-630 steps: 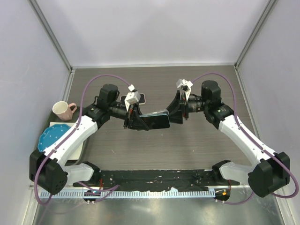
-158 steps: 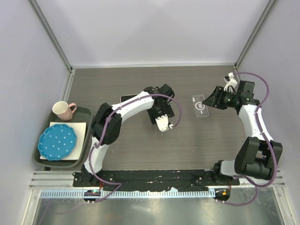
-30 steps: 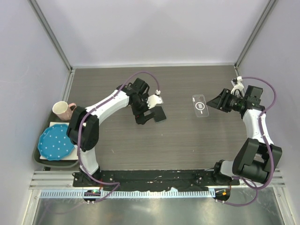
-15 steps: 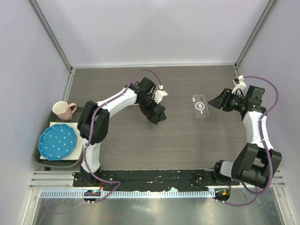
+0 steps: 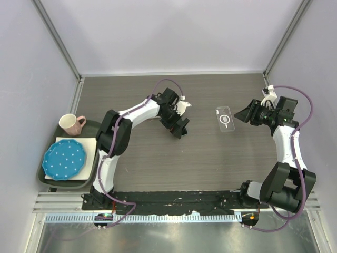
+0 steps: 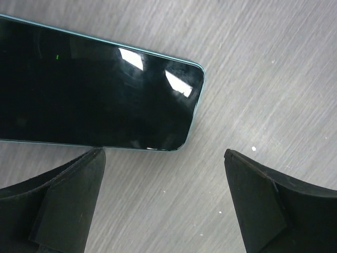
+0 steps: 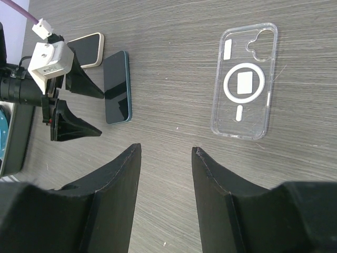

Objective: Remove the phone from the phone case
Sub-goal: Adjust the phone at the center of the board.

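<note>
Phone (image 6: 100,89) out of its case, flat and screen-up on the tabletop (image 6: 253,63); dark glass, thin teal rim. Left fingers (image 6: 68,195) spread as wide as they go and empty, low at the phone's near end. One tip right at the phone's long edge beside the corner, contact impossible to tell; the other tip past that corner, over bare wood grain. Right fingers (image 7: 113,179) parted about halfway, nothing between them, hanging well off to the right of the phone and pointed back toward it.

Phone case (image 7: 245,84) between the phone and the right fingers, well apart from the phone. Clear plastic, empty, lying flat, with a white ring and square in the middle and the camera cutout at the far end.

Second phone (image 7: 87,50), dark screen with a pale rim, just off the phone's far left corner, close but apart.

Far to the left of the phone, at the tabletop's side: dark tray (image 5: 92,132) with a blue dotted plate (image 5: 64,158) on a white cloth, pink mug (image 5: 70,124) at its far end.
</note>
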You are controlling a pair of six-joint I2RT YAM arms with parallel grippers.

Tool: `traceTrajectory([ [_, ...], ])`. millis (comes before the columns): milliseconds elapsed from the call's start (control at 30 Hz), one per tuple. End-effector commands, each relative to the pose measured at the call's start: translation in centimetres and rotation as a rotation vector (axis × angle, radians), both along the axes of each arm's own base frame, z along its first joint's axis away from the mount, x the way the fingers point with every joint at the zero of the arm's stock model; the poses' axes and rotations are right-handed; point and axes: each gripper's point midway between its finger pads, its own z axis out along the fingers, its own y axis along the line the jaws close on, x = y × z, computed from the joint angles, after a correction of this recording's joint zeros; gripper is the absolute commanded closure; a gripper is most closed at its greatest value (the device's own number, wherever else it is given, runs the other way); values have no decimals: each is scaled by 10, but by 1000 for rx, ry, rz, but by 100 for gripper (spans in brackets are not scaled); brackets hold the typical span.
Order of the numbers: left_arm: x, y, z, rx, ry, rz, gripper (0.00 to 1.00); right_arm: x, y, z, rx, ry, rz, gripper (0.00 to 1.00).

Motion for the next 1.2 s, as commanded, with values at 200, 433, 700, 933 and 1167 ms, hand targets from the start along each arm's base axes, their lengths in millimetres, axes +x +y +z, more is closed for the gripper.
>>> traceTrajectory([
  [200, 39, -17, 2, -14, -141, -21, 0, 4, -5, 16, -44, -81, 0, 51],
  [433, 63, -22, 2, -2, -230, -26, 0, 3, -5, 17, -41, -83, -1, 52],
  [700, 70, -34, 8, -49, -238, -33, 0, 3, -7, 17, -40, -81, -6, 52],
  [933, 86, -19, 43, -61, -346, -25, 0, 2, -8, 16, -38, -79, -7, 51],
  [1167, 114, 47, 89, -3, -556, -66, 0, 3, -8, 15, -26, -74, 2, 51],
])
